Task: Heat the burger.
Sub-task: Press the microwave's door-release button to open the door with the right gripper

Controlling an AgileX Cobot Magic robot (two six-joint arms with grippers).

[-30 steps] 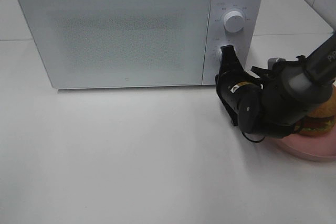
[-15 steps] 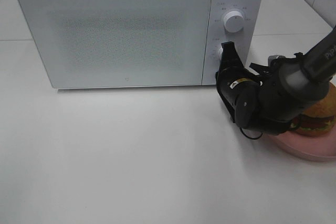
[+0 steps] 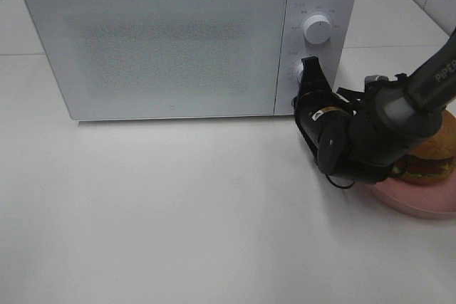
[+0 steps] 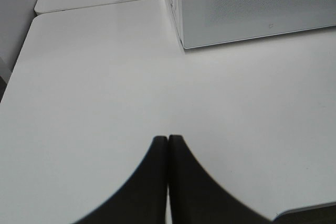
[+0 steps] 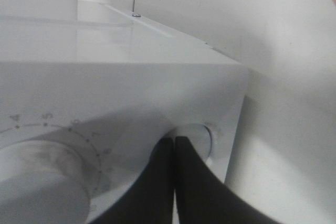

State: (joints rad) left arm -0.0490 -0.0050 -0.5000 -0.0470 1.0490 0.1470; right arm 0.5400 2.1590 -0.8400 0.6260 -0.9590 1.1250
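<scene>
Both pairs of jaws are fully closed and hold nothing. The left gripper (image 4: 168, 142) hangs over bare worktop (image 3: 178, 211) some way from the front corner of the microwave (image 3: 157, 40). The right gripper (image 3: 308, 67) has its pinched tips pressed to the round door button on the control panel, beneath the dial (image 3: 316, 28). The burger (image 3: 432, 159) sits on the pink plate (image 3: 420, 203) by the microwave's right end, partly hidden behind the right arm, and the door is shut. The risk, as I judge it, is that closed tips pressing the button slip off its rim, leaving the door shut with the burger not yet inside. A swinging wrist could also clip the plate.
</scene>
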